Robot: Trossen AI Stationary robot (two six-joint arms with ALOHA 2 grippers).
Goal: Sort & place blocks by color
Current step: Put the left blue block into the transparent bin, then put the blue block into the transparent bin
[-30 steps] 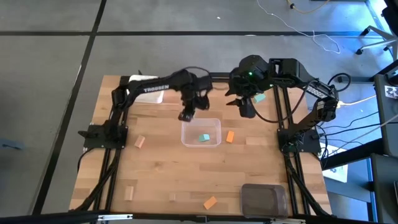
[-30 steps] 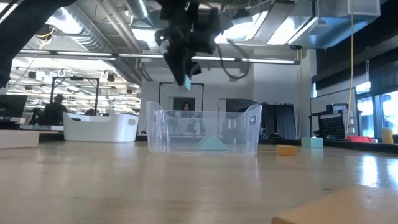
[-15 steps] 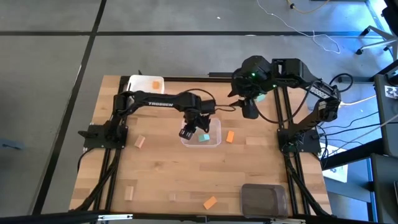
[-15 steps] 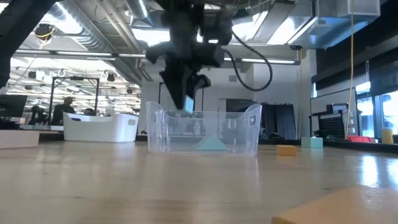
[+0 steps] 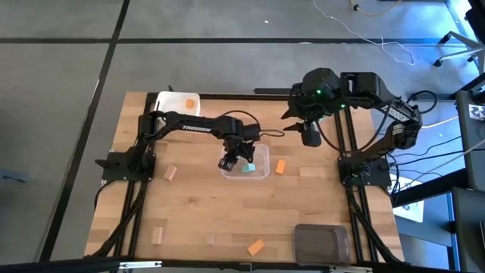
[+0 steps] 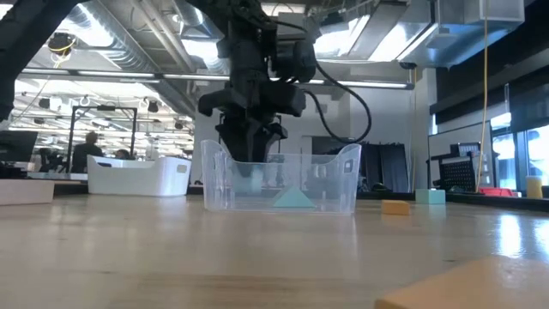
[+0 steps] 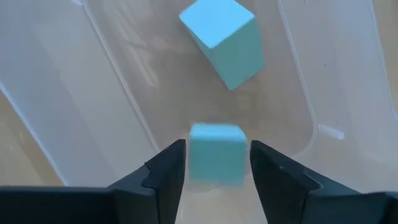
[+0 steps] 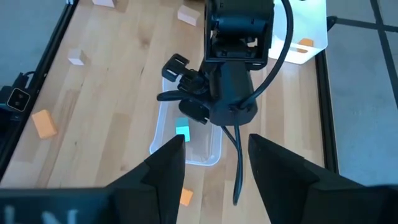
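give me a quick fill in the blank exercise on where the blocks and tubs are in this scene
1. The left gripper hangs over the ____ plastic tub.
2. The small block between its fingers is ____ in colour.
3. In the white tub at the table's far edge lies one ____ block.
4. The right gripper holds ____.

Missing words: clear; teal; orange; nothing

Clear tub point(image 5: 258, 171) mid-table; white tub point(image 5: 168, 101) at the far corner — dark grey tub point(image 5: 321, 243) at the near edge.
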